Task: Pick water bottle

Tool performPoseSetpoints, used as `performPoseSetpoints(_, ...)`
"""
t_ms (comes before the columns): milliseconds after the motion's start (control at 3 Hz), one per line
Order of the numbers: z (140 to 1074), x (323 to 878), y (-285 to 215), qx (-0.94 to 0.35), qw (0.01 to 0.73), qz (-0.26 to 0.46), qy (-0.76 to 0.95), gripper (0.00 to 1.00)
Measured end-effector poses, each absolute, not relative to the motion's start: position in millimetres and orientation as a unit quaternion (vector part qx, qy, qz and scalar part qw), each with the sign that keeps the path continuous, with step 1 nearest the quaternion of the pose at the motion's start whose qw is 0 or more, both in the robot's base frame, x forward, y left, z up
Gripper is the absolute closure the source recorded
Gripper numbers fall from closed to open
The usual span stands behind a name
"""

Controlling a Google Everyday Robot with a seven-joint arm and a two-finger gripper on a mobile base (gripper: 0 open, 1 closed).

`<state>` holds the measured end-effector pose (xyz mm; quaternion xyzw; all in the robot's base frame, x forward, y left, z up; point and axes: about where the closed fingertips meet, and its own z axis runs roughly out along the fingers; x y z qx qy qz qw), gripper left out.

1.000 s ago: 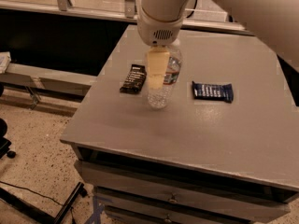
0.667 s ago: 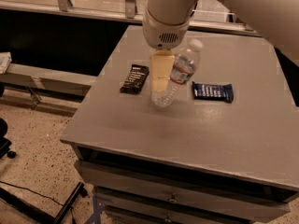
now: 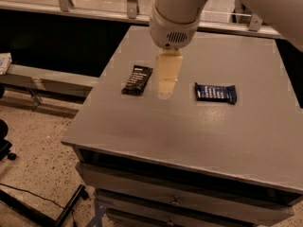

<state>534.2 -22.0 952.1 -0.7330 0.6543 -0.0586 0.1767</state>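
With my gripper [image 3: 166,90] low over the bench [image 3: 142,126], the water bottle has left view; grip state cannot be told, pick unconfirmed.

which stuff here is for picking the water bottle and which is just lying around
Job: gripper, low over the grey table between the two wrappers; no water bottle visible.
Lying about: black snack wrapper; dark blue snack wrapper.
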Motion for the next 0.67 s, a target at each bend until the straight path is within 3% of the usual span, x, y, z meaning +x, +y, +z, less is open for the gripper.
performPoseSetpoints(667,950.8,532.3,-16.9,-0.732,0.191,-0.051,0.652,0.0)
